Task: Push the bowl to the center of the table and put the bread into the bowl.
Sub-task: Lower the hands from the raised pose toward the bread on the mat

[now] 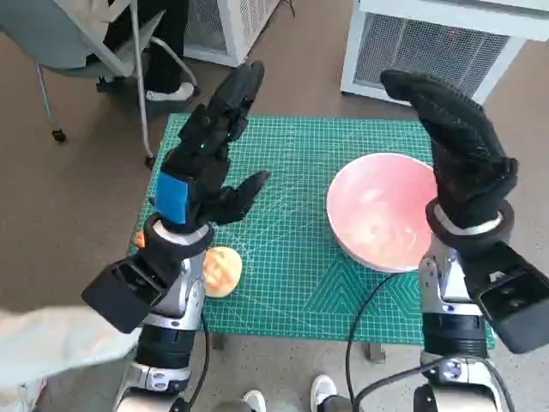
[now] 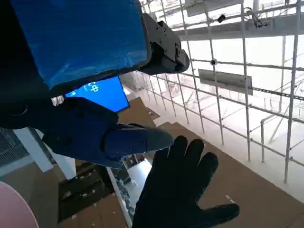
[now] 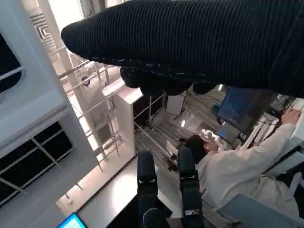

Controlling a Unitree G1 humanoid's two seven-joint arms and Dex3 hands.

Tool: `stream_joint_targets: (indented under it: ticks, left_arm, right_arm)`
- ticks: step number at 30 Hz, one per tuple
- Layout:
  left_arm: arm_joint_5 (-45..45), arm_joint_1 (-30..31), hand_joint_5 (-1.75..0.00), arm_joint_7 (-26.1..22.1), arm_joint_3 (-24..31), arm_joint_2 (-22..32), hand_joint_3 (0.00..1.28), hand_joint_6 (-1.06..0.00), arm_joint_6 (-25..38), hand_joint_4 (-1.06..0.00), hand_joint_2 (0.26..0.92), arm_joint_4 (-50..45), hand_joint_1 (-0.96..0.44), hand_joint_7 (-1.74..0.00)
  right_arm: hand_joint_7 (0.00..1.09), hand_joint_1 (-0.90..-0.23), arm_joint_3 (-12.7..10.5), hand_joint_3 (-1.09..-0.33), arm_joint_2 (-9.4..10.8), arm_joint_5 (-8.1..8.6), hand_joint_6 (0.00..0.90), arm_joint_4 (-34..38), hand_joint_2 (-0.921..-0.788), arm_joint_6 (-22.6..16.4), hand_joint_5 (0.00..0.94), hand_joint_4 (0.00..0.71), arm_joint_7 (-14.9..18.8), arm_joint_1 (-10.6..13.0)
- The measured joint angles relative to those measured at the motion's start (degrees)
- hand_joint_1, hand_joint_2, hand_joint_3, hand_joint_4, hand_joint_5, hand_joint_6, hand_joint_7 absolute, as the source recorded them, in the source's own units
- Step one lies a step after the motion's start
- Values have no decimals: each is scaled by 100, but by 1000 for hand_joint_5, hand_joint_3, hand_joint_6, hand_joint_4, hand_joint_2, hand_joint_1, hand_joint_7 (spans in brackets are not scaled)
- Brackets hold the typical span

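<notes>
Left robot hand [image 1: 206, 163] raised, fingers spread, empty; right robot hand [image 1: 459, 142] same above bowl [image 1: 382, 215]. I see bread [image 1: 221, 270] near tabletop [image 1: 292, 154] edge.

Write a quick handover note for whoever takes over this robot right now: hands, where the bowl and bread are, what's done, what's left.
Left hand: raised above the mat's left side, fingers apart, holding nothing.
Right hand: raised over the right edge of the bowl, empty; contact can't be told.
Bowl: pink, on the right part of the green mat, not centred.
Bread: on the mat near its front left corner, beside the left forearm.
Done: nothing visible.
Left: push bowl to centre, put bread in it.
</notes>
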Motion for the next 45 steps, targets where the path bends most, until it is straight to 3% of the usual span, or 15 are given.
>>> stream_joint_targets:
  ticks: [23, 27, 31, 35, 38, 45]
  left_arm:
    - [-35, 5, 0, 5, 1, -66, 372, -416, 21, -274, 921, 0, -509, -50]
    - [-45, 17, -2, 22, 7, -97, 369, -420, 15, -277, 921, -1, -512, -53]
    - [-51, 59, -3, 70, 38, -100, 367, -426, 6, -280, 921, -3, -517, -57]
    - [-51, 94, -3, 113, 71, -96, 367, -429, -1, -281, 921, -3, -520, -60]
    - [-51, 110, -3, 117, 97, -89, 367, -426, -4, -283, 921, -3, -521, -59]
    - [-51, 128, -3, 118, 120, -82, 368, -422, -5, -284, 921, -3, -522, -59]
  right_arm:
    - [343, -568, -57, -754, -55, 61, 148, 157, -921, -20, 0, 275, 29, 109]
    - [344, -574, -283, -764, -253, 165, 138, 389, -921, -132, 0, 270, 87, 122]
    - [345, -579, -698, -765, -494, 133, 127, 864, -921, -373, 0, 267, -47, 136]
    - [345, -578, -1111, -768, -722, 44, 122, 1466, -921, -580, 0, 259, -453, 166]
    - [346, -574, -1353, -771, -874, -125, 123, 2048, -921, -671, 0, 255, -809, 166]
    - [345, -570, -1542, -776, -1027, -349, 123, 2788, -921, -850, 0, 253, -1265, 171]
